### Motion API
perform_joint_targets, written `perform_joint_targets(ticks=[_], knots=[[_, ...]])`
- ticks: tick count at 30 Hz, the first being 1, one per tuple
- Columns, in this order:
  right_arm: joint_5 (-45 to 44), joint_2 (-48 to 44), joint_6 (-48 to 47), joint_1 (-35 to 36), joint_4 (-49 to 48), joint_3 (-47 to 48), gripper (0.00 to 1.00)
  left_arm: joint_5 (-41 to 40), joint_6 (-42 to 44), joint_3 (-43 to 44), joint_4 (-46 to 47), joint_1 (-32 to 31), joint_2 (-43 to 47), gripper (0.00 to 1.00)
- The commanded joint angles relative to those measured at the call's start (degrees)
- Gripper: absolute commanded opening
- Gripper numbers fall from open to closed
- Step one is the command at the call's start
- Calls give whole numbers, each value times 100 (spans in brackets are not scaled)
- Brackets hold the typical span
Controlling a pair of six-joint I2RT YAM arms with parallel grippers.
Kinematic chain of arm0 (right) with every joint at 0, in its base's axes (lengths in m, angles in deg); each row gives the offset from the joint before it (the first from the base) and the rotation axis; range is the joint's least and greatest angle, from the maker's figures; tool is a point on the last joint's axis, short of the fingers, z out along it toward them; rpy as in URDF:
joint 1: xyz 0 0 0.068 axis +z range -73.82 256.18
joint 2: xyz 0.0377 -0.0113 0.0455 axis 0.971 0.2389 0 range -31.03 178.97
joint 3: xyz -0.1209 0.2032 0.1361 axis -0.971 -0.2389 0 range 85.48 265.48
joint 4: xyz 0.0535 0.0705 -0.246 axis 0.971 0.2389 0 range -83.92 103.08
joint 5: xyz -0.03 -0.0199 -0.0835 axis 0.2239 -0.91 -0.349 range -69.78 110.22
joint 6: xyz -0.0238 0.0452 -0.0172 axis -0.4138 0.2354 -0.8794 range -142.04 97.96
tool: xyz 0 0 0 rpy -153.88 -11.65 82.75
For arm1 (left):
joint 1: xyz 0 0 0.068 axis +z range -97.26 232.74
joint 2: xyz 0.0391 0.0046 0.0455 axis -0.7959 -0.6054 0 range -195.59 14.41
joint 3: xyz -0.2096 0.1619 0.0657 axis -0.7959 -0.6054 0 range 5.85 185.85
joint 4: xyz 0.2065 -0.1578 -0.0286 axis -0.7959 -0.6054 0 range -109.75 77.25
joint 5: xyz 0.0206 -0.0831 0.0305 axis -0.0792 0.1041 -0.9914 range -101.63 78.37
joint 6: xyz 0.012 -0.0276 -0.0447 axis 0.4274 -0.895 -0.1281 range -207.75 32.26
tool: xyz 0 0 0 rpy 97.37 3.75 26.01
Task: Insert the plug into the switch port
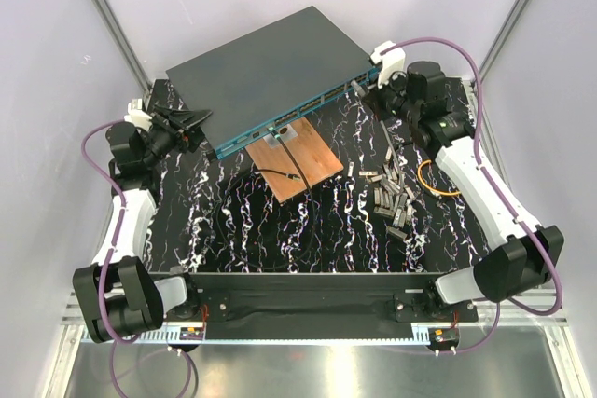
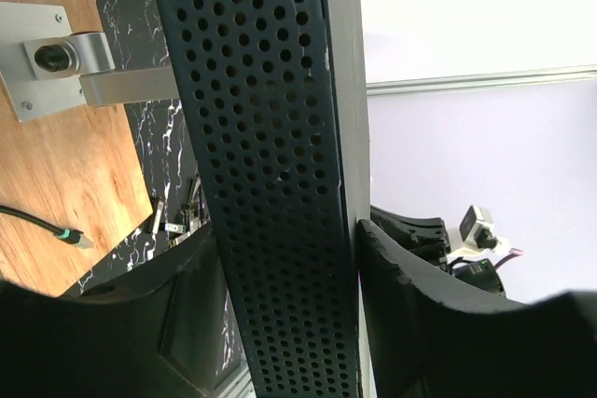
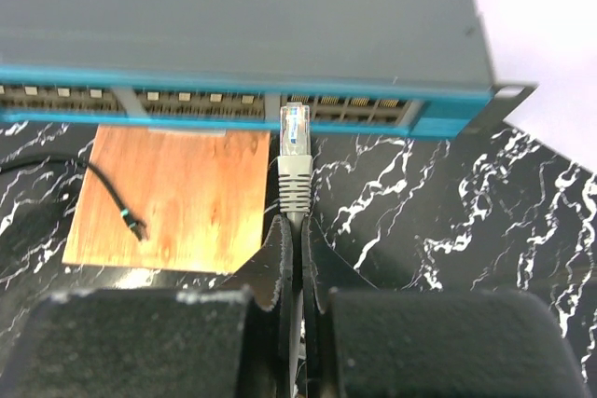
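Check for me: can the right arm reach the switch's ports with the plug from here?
Probably yes. The right pincer holds the plug pointing straight at the port row of the switch, close in front of it, with nothing visible between them. The wooden board lies off to the side.

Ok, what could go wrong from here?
The right end effector holds the plug by its tail, so it may tilt on contact. Its tip sits near the divider between port blocks and could hit it. The switch may slide if the left end effector, straddling its side, grips loosely.
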Motion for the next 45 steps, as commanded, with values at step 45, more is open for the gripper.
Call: perform_joint_targets(ticks=[45], knots=[[-366, 553, 152, 152, 657, 1103, 0, -140, 129, 117, 746, -304, -10, 0]])
